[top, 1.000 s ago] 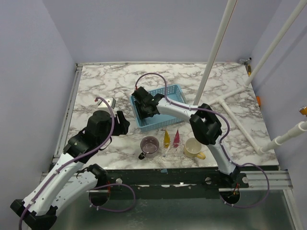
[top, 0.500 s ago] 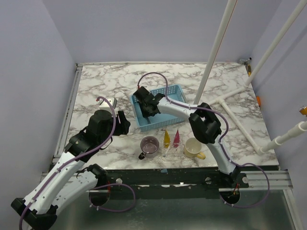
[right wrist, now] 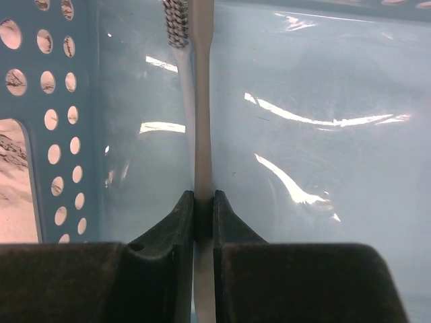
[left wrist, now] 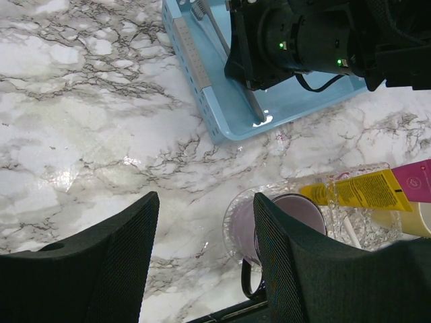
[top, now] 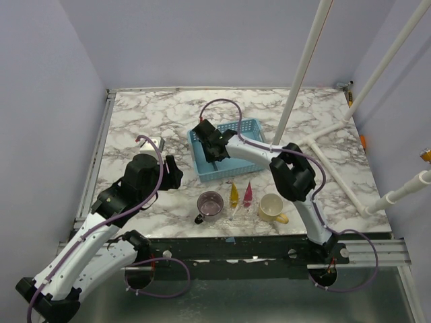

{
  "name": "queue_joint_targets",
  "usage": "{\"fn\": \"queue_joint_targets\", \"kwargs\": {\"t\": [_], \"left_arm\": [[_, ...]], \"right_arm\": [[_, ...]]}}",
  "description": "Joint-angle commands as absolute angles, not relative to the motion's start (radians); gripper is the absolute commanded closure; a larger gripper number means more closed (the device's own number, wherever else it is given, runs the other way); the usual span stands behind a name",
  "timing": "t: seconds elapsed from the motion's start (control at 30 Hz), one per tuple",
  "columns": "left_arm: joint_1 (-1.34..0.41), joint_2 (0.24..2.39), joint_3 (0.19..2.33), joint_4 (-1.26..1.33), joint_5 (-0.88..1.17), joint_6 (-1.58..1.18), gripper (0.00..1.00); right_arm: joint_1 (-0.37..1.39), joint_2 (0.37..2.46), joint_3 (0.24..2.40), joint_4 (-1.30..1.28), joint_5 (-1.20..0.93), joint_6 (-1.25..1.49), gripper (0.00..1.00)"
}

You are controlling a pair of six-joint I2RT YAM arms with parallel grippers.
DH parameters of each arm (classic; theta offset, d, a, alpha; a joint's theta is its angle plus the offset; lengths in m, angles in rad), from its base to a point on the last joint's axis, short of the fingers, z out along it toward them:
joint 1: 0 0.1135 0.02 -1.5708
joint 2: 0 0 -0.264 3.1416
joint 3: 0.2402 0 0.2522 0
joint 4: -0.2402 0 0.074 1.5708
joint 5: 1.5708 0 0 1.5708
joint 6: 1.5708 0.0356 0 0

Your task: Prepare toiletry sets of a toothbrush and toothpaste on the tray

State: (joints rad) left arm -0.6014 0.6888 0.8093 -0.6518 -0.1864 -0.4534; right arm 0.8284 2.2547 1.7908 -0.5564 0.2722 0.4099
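Observation:
A light blue tray [top: 237, 165] sits mid-table. My right gripper [top: 214, 149] is down inside it, shut on the handle of a whitish toothbrush [right wrist: 202, 101] that lies on the tray floor, bristles pointing away. The wrist view shows the jaws [right wrist: 203, 198] pinching the handle. The left wrist view shows the same toothbrush [left wrist: 225, 47] in the tray [left wrist: 232, 124]. A yellow tube [top: 234, 194] and a pink tube [top: 248, 193] lie on the table in front of the tray. My left gripper [top: 172, 173] is open and empty left of them [left wrist: 202, 269].
A purple mug [top: 210, 204] and a cream mug [top: 271, 207] stand either side of the tubes near the front edge. Clear crinkled plastic [left wrist: 323, 195] lies around the mug and tubes, with a thin white stick [left wrist: 347, 229] in it. White poles rise at the right.
My right gripper has shifted slightly right and back inside the tray, and the tray has slid a little with it. The left arm has hardly moved.

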Motion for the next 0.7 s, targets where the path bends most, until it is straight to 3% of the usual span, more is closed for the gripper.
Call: {"fn": "queue_joint_targets", "kwargs": {"t": [0.0, 0.5, 0.67], "left_arm": [[-0.595, 0.689, 0.810, -0.641, -0.170, -0.443, 0.41], [-0.594, 0.687, 0.807, -0.639, -0.160, -0.448, 0.41], [-0.594, 0.687, 0.807, -0.641, -0.158, -0.448, 0.41]], "right_arm": [[0.821, 2.171, 1.770, -0.564, 0.334, 0.392, 1.00], [0.821, 2.104, 1.694, -0.554, 0.324, 0.407, 0.91], [0.821, 2.108, 1.679, -0.552, 0.311, 0.413, 0.82]]}}
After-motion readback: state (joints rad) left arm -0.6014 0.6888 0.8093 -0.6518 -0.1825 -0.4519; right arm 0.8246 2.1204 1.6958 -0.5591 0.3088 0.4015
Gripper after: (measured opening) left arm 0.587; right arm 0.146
